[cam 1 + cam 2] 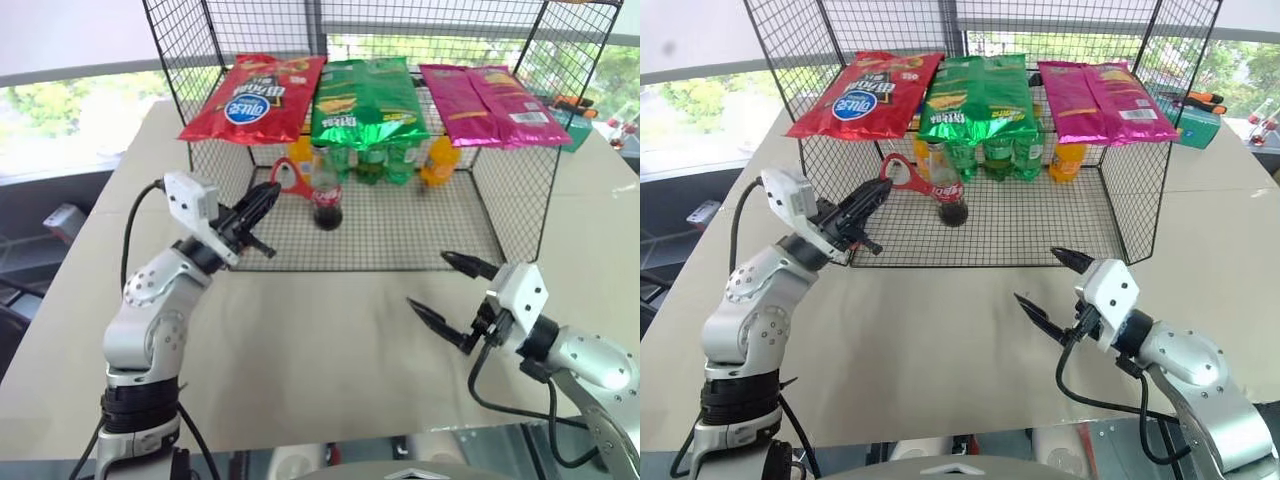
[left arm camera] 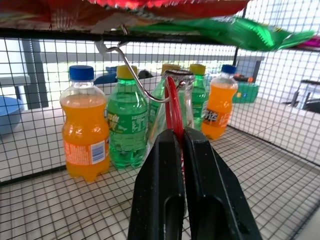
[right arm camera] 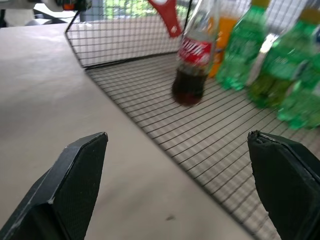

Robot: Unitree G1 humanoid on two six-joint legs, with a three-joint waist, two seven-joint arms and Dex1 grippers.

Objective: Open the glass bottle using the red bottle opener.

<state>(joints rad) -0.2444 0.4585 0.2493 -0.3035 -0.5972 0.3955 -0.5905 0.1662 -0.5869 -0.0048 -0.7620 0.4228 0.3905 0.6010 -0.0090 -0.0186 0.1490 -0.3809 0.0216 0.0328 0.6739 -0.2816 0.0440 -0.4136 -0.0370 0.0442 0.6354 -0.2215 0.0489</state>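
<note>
Left hand (image 1: 268, 196) is pinched tight on the ring head of the red bottle opener (image 1: 285, 177), with the handle pointing toward the glass bottle (image 1: 327, 193). Your right hand (image 1: 452, 288) hangs with its fingers wide apart over the bare counter (image 1: 330, 340), well apart from the bottle and holding nothing.

The bottle stands upright on the wire floor of the mesh cage (image 1: 520, 190), near its front, ahead of the plastic bottles at the back. Judge it as stiff, smooth and breakable: glass will slip under hard fingers, and the narrow base on wire may tip when you lever at the cap. You'd do best to take it around the labelled body with the free hand, low enough to leave the neck free. The opener looks thin, rigid and light; a grip far down the handle should give you leverage but could let it twist.

Count one glass bottle and one opener. The left wrist view shows two orange soda bottles (image 2: 84, 125) and three green bottles (image 2: 126, 120), though one green one is half hidden. Three snack bags (image 1: 366, 100) lie on a shelf partway up the cage.
</note>
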